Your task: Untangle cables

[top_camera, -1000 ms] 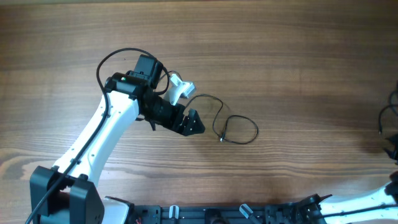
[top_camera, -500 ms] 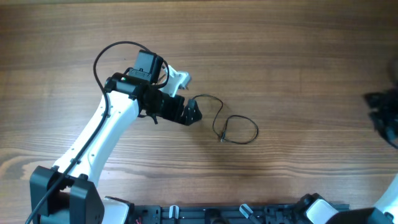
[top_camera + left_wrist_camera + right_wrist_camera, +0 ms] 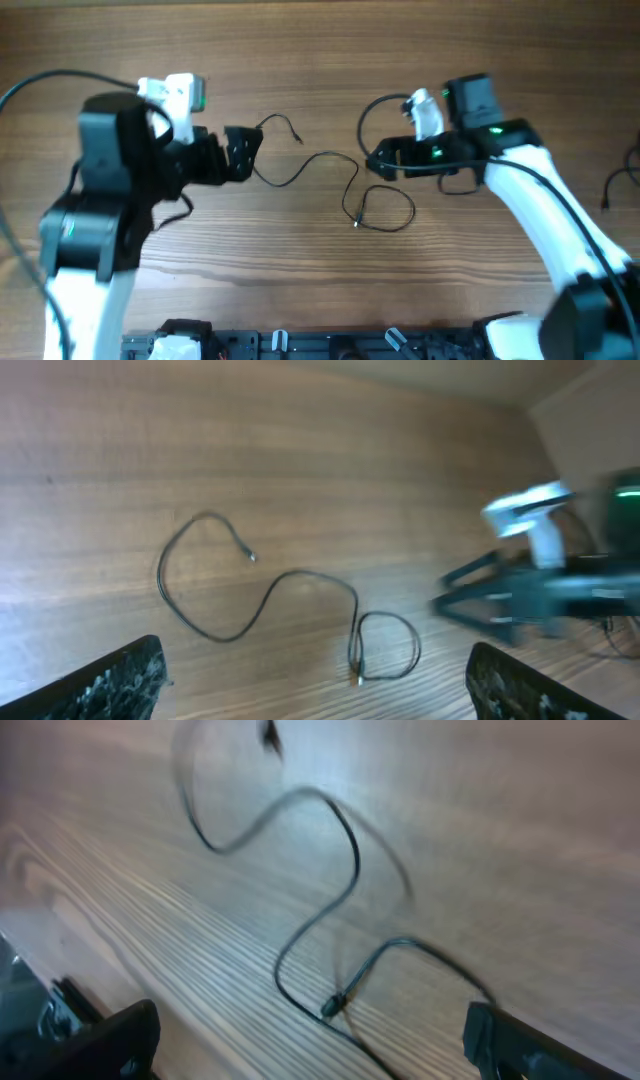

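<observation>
Cable: I see it lying loose on the counter in open curves, with a small loop at one end, between the tools and held by neither.
Left tool: fingers spread wide, near the plug end.
Right tool: fingers spread wide, near the loop.

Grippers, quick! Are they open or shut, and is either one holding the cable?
Left gripper: open, holding nothing.
Right gripper: open, holding nothing; the cable lies loose below it.
</observation>
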`<state>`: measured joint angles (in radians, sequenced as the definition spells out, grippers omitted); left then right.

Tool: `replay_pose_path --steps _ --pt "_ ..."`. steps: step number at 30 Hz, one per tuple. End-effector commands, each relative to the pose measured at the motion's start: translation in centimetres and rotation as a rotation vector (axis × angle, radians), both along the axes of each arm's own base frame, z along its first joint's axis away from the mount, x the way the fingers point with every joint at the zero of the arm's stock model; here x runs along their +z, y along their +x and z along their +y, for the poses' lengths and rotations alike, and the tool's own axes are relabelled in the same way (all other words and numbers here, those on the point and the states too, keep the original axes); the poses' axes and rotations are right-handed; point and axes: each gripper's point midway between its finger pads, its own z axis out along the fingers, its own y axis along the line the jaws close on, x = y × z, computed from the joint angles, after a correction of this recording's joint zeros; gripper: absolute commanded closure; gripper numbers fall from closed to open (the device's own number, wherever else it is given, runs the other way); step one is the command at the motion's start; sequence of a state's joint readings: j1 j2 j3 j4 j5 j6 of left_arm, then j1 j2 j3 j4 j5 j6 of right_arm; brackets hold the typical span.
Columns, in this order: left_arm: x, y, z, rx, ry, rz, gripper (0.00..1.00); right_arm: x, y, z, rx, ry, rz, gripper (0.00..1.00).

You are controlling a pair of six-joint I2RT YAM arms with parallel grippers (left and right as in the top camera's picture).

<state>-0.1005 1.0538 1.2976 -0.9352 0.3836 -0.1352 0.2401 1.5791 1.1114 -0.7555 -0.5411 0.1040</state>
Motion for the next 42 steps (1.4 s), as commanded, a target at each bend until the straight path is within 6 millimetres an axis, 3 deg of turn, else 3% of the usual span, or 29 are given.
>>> replay_pose_path --steps 1,4,7,9,10,11,13,15,18,20,22,24,26,28,30,33,37,42 --pt "4.5 -3.2 0.5 -0.006 0.008 -0.178 0.02 -6.1 -1.4 2.4 0.028 -0.017 0.190 0.00" --pt "5.0 -4.3 1.8 0.053 0.045 -0.210 0.01 -10.1 -3.0 5.6 0.093 -0.016 0.283 0.00" --pt "3.3 -4.4 2.3 0.077 0.074 -0.138 0.00 -11.1 -4.2 9.1 0.138 -0.005 0.282 0.01" --pt "2.2 -4.0 2.3 0.075 0.081 -0.086 0.00 -10.8 -4.7 11.6 0.162 0.017 0.252 0.27" --pt "1.8 -3.8 2.3 0.074 0.084 -0.068 0.00 -10.7 -4.7 12.5 0.166 0.026 0.231 0.46" --pt "1.2 -3.6 2.2 0.072 0.087 -0.041 0.01 -10.6 -4.2 13.2 0.145 0.025 0.207 0.95" --pt "0.7 -3.2 2.2 0.072 0.091 -0.018 0.02 -10.1 -2.6 12.8 0.076 0.014 0.201 0.96" --pt "0.5 -3.1 2.2 0.071 0.092 -0.007 0.02 -8.3 -0.7 11.7 0.027 0.018 0.204 0.96" --pt "0.4 -3.1 2.2 0.071 0.092 -0.006 0.01 -3.4 2.5 8.9 -0.028 0.018 0.137 0.96" --pt "0.3 -3.1 2.2 0.071 0.093 0.001 0.00 1.4 5.5 5.1 -0.098 -0.072 0.006 0.96" --pt "0.0 -3.1 2.2 0.070 0.095 0.015 0.00 6.0 7.7 -0.1 -0.196 -0.229 -0.135 0.96" --pt "-0.8 -3.1 2.2 0.069 0.100 0.052 0.00 11.5 8.9 -7.7 -0.322 -0.465 -0.295 0.96" --pt "-1.6 -3.0 2.2 0.067 0.105 0.091 0.00 15.9 8.7 -15.2 -0.530 -0.674 -0.400 0.96" --pt "-2.5 -2.5 2.1 0.065 0.110 0.128 0.00 20.4 7.1 -23.2 -0.790 -0.871 -0.488 0.96" --pt "-3.2 -2.0 2.1 0.063 0.113 0.159 0.02 24.0 5.7 -30.0 -0.996 -0.978 -0.549 0.96" --pt "-3.9 -1.5 2.0 0.062 0.117 0.185 0.02 25.6 3.7 -38.5 -1.233 -1.019 -0.552 0.96" --pt "-3.9 -1.5 2.0 0.062 0.117 0.186 0.02 24.7 1.3 -45.9 -1.521 -0.907 -0.527 0.96" --pt "-4.4 -2.1 2.1 0.060 0.120 0.217 0.02 23.4 -0.5 -54.1 -1.884 -0.543 -0.595 0.95"
